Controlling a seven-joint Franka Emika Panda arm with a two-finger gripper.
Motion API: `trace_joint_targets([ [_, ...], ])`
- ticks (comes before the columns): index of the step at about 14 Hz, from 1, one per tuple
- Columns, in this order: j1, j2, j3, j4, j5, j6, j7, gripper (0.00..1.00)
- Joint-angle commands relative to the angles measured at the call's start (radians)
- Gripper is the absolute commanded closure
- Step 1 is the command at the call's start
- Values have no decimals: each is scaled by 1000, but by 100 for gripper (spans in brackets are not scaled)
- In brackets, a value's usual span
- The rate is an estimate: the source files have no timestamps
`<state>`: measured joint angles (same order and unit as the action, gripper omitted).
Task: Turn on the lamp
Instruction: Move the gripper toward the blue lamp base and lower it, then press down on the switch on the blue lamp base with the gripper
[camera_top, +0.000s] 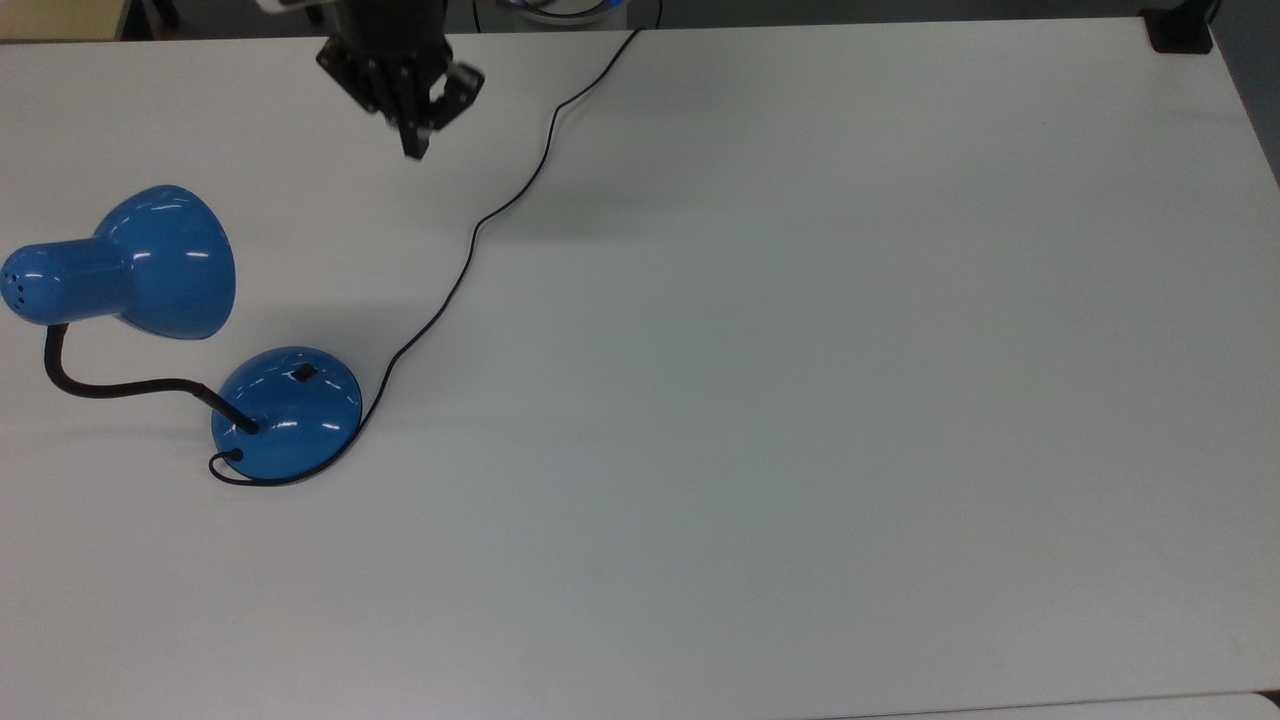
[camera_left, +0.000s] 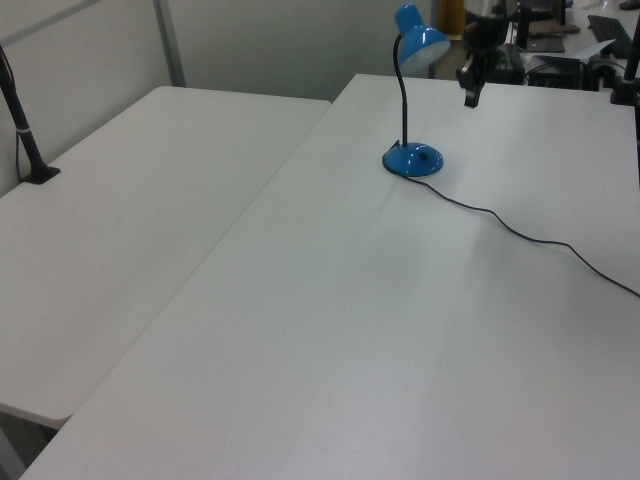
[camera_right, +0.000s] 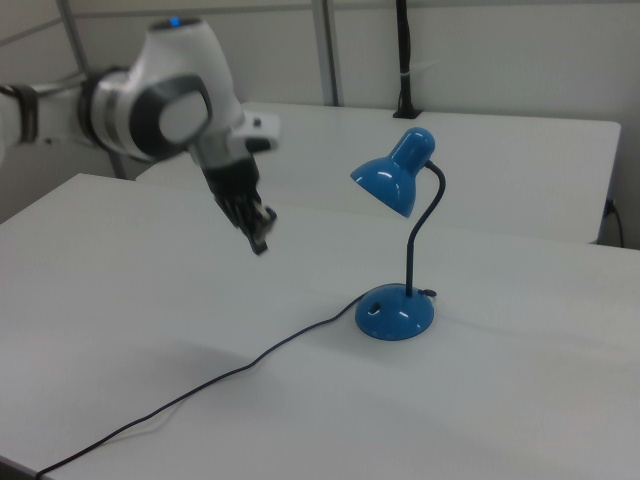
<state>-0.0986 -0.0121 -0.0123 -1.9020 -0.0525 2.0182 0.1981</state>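
Observation:
The blue lamp stands at the top view's left: bell-shaped shade (camera_top: 165, 262), black bendy neck (camera_top: 110, 385), and domed base (camera_top: 287, 412) with a small black switch (camera_top: 303, 374). No light shows in the shade. Its thin black cord (camera_top: 470, 245) runs from the base to the table's far edge. My gripper (camera_top: 411, 148) hangs in the air above the table, beyond the base and just left of the cord, fingers together and holding nothing. In the left view the gripper (camera_left: 470, 98) is right of the shade (camera_left: 418, 42). In the right view the gripper (camera_right: 260, 244) is left of the lamp base (camera_right: 396, 312).
The white table (camera_top: 800, 400) stretches wide to the top view's right. A black clamp (camera_top: 1180, 32) sits on its far right corner. In the left view a second white table (camera_left: 130, 210) adjoins on the left, with a black post (camera_left: 28, 140) at its edge.

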Motion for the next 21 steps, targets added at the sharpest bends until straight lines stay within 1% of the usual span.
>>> trace_joint_targets([
  [1, -47, 65, -3, -109, 14, 213, 136, 100],
  [3, -81, 140, -3, -111, 8, 339, 208, 100],
  [8, -92, 257, -5, -101, -3, 552, 302, 100],
  [10, -93, 297, -5, -97, -36, 634, 305, 100],
  [11, -104, 314, -5, -92, -38, 702, 305, 100],
  [12, -115, 331, -5, -80, -38, 735, 305, 100],
  [14, -127, 375, -6, -36, -55, 755, 305, 100],
  [16, -145, 412, -6, 7, -95, 755, 305, 100],
  [19, -159, 440, -6, 32, -159, 761, 305, 100],
  [21, -158, 449, -6, 34, -168, 761, 305, 100],
])
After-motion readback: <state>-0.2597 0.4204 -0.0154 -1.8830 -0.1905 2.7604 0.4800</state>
